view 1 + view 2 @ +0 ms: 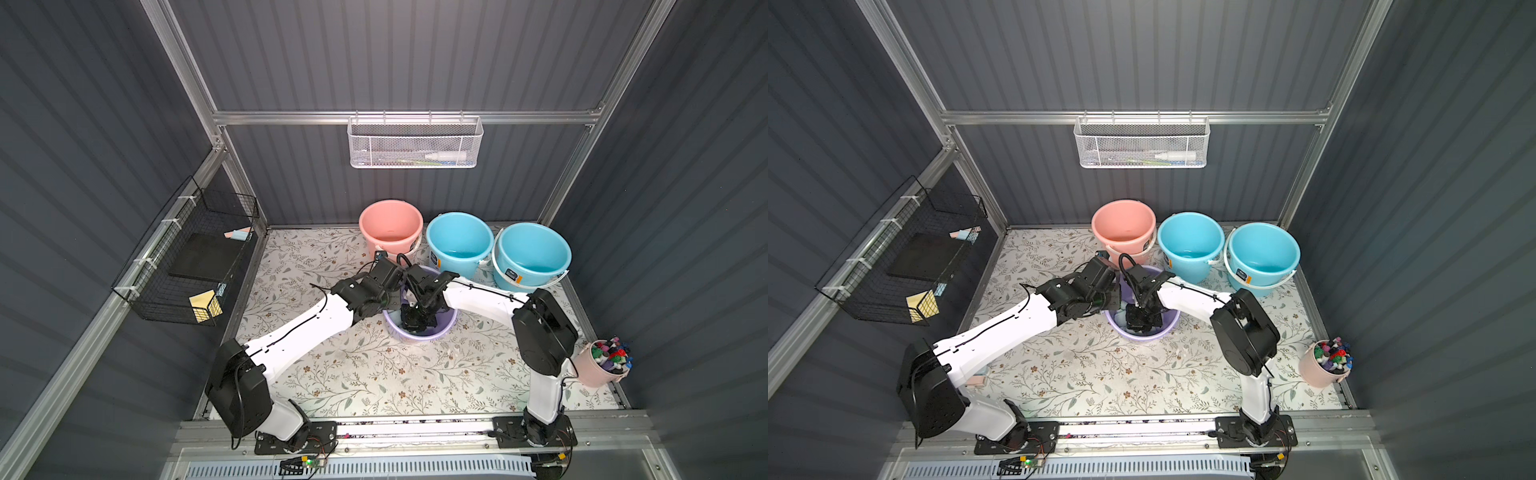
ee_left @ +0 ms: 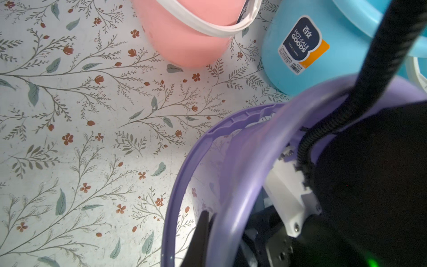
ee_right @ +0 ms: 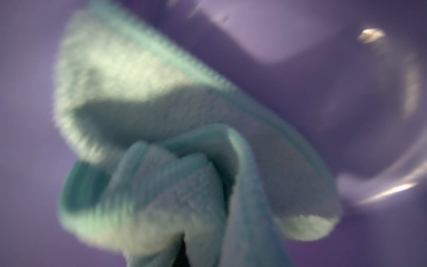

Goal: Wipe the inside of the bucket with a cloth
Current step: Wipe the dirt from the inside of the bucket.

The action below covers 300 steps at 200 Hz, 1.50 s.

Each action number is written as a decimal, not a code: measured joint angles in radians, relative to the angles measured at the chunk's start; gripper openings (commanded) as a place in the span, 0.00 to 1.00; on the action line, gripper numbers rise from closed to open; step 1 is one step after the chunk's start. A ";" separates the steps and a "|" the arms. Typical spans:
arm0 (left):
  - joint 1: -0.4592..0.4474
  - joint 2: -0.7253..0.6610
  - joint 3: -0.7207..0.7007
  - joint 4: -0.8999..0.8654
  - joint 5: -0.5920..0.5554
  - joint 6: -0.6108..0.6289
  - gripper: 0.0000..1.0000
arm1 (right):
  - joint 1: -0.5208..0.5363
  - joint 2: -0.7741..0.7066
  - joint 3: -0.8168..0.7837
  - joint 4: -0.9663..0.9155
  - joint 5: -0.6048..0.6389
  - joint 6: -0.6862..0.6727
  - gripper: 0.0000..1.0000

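**Cloth down inside the purple bucket, both grippers clamped**

On the left wall a black wire basket (image 1: 187,257) is hanging, with a yellow pad in its near corner. Moving right, the left gripper (image 2: 211,231) is pinching the rim of the purple bucket (image 1: 419,336). Its jaws are closed on the wall, and one dark finger is showing outside it in the left wrist view. The bucket is standing on the floral mat (image 1: 332,374), in front of a pink bucket (image 1: 390,226).

The right gripper (image 1: 415,322) is reaching down inside the purple bucket. Its jaws are closed on the cloth (image 3: 161,129), which is bunching into folds toward the grip and spreading against the purple inner wall. The wrist view there is blurred.

Further right, a blue bucket (image 2: 288,69) is carrying a navy sticker (image 2: 300,44) reading "HOT·SALE GOODS", with an orange tab and a barcode. The characters above the words are too small to read. A second blue bucket (image 1: 532,253) is bearing a similar sticker, unreadable in both top views. At the far right a small pink pot (image 1: 598,374) is holding mixed coloured pieces.
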<state>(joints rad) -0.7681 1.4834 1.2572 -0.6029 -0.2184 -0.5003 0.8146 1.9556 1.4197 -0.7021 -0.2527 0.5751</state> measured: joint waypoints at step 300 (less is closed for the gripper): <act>0.003 -0.035 -0.005 0.025 0.016 -0.003 0.00 | -0.038 -0.332 -0.216 0.439 -0.249 0.462 0.00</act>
<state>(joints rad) -0.7647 1.4479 1.2518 -0.5777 -0.2028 -0.5034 0.7769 1.6241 1.2034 -0.2626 -0.5014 1.0370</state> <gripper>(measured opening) 0.120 0.068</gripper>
